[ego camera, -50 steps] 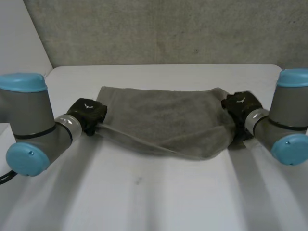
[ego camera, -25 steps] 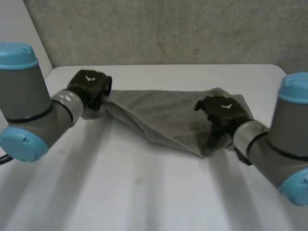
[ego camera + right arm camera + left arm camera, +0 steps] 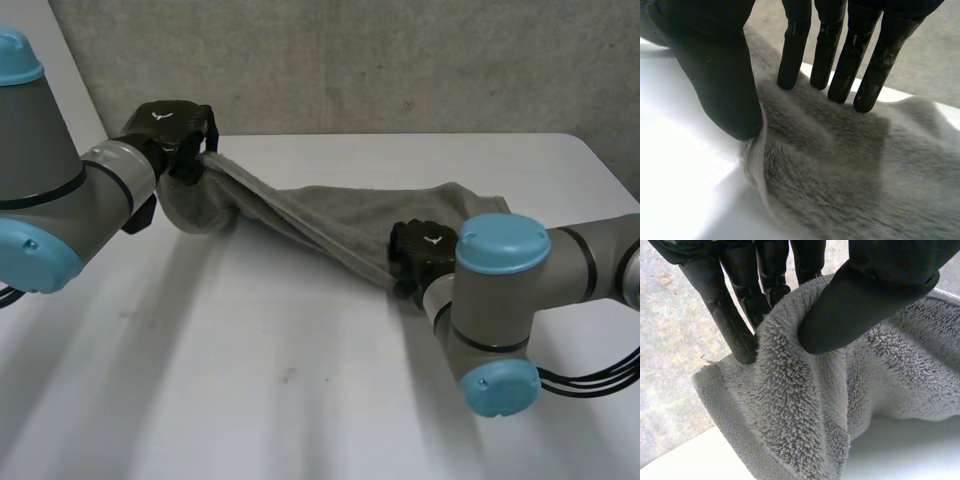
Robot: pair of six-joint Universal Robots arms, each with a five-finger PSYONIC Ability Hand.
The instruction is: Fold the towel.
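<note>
The grey towel (image 3: 340, 225) hangs stretched in a slanting band across the white table (image 3: 300, 400). It runs from the upper left of the head view down to the middle right, and its far right part lies flat on the tabletop. Behind the table is a rough grey wall (image 3: 350, 60).

The left hand (image 3: 170, 130) is up in the upper left of the frame, lifted off the table near its back edge. It holds one end of the towel, and a loose fold sags just below it. In the left wrist view the thumb (image 3: 865, 295) presses a bunched hemmed corner of the towel (image 3: 805, 410) against the straight fingers (image 3: 735, 315). The cloth is clamped between them and its pile puffs out round the thumb tip.

The right hand (image 3: 422, 255) sits low, right of the frame's centre, at the lower end of the stretched band, with its arm bent round in front of it. In the right wrist view the thumb (image 3: 720, 65) bears on the towel's (image 3: 840, 165) hemmed edge. The straight fingers (image 3: 840, 65) rest their tips on the pile just beyond, and the cloth lies unpinched between thumb and fingers. Bare table (image 3: 680, 165) shows beside the thumb.
</note>
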